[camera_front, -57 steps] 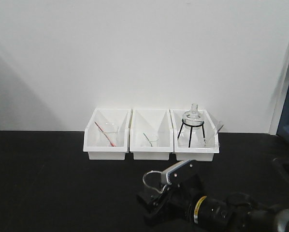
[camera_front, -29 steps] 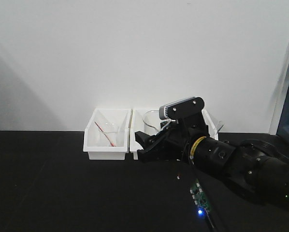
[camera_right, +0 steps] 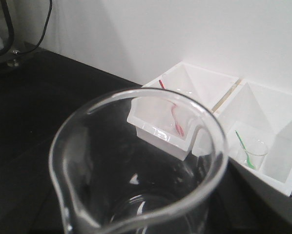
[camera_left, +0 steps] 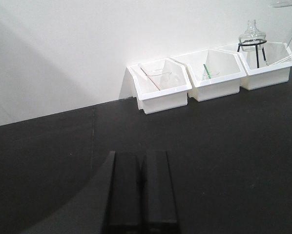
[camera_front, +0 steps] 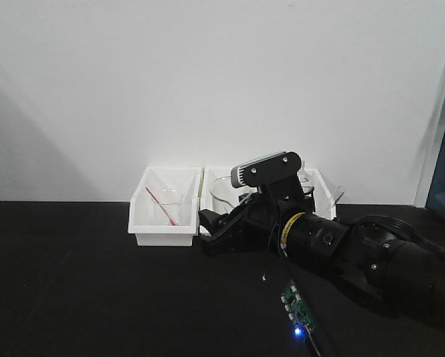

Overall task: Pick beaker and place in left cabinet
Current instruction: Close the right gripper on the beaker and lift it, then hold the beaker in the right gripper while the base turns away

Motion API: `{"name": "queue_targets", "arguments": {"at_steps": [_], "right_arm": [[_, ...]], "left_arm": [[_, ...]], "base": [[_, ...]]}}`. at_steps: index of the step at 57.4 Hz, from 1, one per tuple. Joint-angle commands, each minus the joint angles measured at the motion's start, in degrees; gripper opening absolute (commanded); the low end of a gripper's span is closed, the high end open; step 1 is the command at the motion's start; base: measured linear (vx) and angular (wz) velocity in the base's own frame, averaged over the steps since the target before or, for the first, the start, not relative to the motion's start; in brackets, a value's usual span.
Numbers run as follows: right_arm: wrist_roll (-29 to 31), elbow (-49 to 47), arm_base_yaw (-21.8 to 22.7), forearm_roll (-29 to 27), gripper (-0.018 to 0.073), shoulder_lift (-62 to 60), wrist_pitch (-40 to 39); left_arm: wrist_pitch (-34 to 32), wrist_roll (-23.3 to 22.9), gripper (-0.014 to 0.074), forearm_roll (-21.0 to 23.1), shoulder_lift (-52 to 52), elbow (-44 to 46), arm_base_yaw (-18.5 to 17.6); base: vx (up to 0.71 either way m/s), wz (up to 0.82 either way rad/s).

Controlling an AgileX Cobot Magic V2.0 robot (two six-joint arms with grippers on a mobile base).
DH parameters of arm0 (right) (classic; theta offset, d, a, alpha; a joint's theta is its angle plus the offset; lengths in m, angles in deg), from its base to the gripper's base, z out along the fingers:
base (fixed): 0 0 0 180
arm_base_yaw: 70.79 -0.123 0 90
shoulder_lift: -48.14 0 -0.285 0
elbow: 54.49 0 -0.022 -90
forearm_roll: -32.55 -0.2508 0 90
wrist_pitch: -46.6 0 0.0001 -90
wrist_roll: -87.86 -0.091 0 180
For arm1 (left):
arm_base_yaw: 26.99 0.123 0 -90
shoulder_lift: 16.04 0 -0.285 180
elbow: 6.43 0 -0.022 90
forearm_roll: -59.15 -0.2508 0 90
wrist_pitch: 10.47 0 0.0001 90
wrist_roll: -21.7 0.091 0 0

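The beaker [camera_front: 222, 193] is a clear glass cylinder with a pour spout, held up off the black tabletop in front of the middle bin. My right gripper [camera_front: 226, 223] is shut on the beaker from the side. In the right wrist view the beaker's rim [camera_right: 204, 122] fills the frame and hides the fingers. In the left wrist view my left gripper [camera_left: 141, 168] hangs low over the black table [camera_left: 234, 146], shut, with nothing between its fingers. The left cabinet is out of view.
Three white bins stand against the back wall. The left bin [camera_front: 159, 234] holds a vessel with a red rod [camera_right: 175, 117], the middle bin [camera_left: 219, 87] one with a green rod [camera_right: 244, 146], and the right bin [camera_left: 265, 78] the flask on a tripod [camera_left: 252, 39]. A lit circuit board [camera_front: 295, 309] sits on my right arm.
My right arm has risen from low near the table's front with the beaker in its grip. Over the last half second it has drifted slightly left and lower.
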Motion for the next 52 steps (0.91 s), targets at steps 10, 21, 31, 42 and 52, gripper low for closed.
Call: {"name": "queue_targets", "arguments": {"at_steps": [10,21,31,42,52], "right_arm": [[0.23,-2.07,0.34,-0.07,0.0208,-2.81,-3.57],[0.23,-2.07,0.34,-0.07,0.0208,-2.81,-3.57],[0.23,-2.07,0.34,-0.07,0.0208,-2.81,-3.57],[0.23,-2.07,0.34,-0.07,0.0208,-2.81,-3.61],[0.23,-2.07,0.34,-0.07,0.0208,-2.81,-3.61]], "left_arm": [[-4.82,-0.14,-0.0006,0.27,-0.61,1.51,-0.32],[-4.82,-0.14,-0.0006,0.27,-0.61,1.51,-0.32],[-4.82,-0.14,-0.0006,0.27,-0.61,1.51,-0.32],[-4.82,-0.14,-0.0006,0.27,-0.61,1.51,-0.32],[-4.82,-0.14,-0.0006,0.27,-0.61,1.51,-0.32]], "base": [[0.00,0.00],[0.00,0.00],[0.00,0.00],[0.00,0.00],[-0.01,0.00]]}}
